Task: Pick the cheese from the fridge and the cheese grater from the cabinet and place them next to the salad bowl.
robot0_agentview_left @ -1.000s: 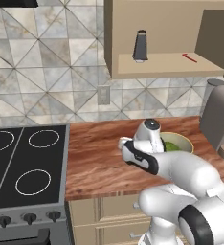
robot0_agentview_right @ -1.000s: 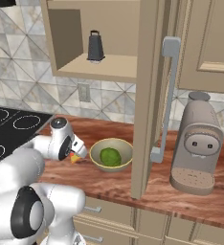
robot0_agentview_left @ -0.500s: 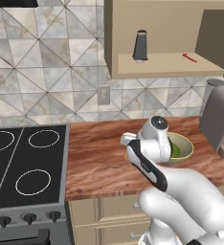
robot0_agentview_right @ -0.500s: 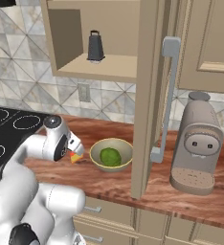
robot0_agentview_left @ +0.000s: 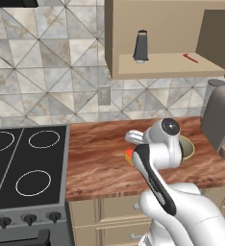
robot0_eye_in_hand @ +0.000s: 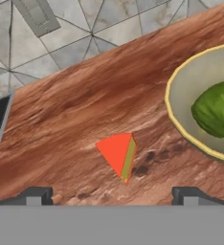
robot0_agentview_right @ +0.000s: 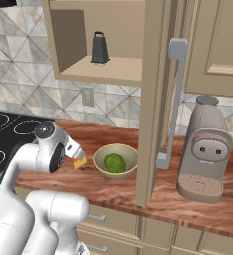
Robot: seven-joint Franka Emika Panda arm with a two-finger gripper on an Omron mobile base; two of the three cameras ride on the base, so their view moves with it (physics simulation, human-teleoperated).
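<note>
The cabinet is occupying the left base view's upper right, the grater standing upright on its shelf. Lower centre, the gripper is spreading wide over the cheese, which is lying beside the bowl.

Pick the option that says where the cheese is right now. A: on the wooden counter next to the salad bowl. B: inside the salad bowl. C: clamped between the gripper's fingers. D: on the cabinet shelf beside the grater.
A: the cheese lies on the wooden counter beside the salad bowl, apart from it, with the gripper open above it.
</note>
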